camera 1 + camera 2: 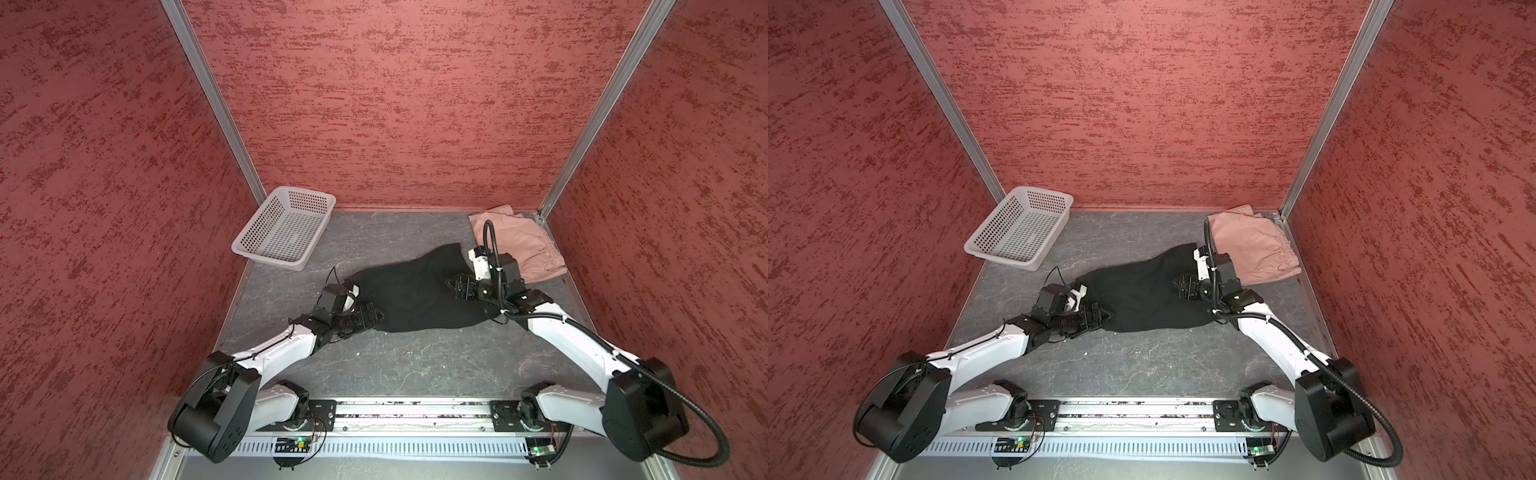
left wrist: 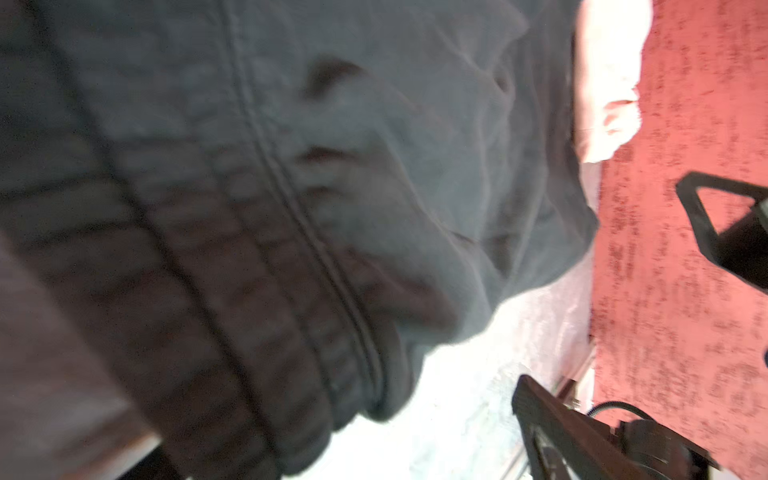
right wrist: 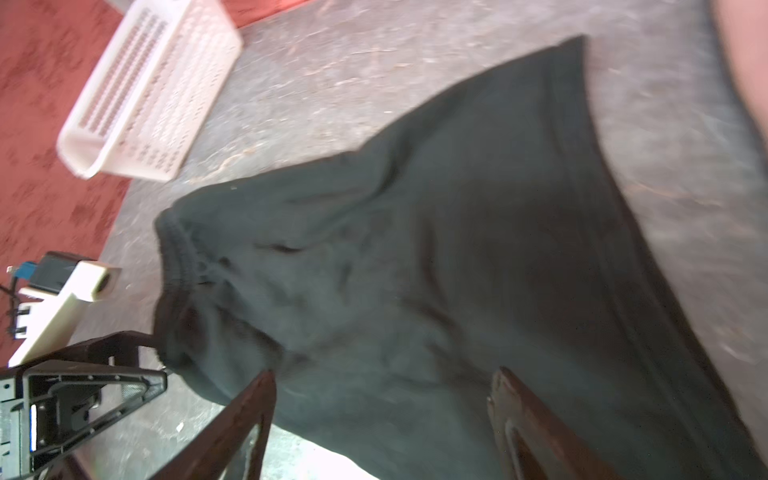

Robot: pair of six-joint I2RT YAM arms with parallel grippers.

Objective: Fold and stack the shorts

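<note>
Black shorts point(image 1: 415, 291) centred, pink shorts point(image 1: 528, 245) in far-right corner, front tabletop point(image 1: 415, 365) bare

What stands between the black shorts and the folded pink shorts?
Only the robot's own right gripper and wrist, over the edge of the black shorts nearest the pink shorts. Nothing else lies on the table between them.

Both top views look steeply down from high over the near edge of the counter point(image 1: 415, 365), facing the back wall point(image 1: 395, 104), far enough to hold everything. The left wrist view sits just behind its jaws, close against the black shorts point(image 2: 291, 166), blurred. The right wrist view looks past its jaws from farther off, sharing the shorts and basket point(image 3: 153, 83) with both top views.
</note>
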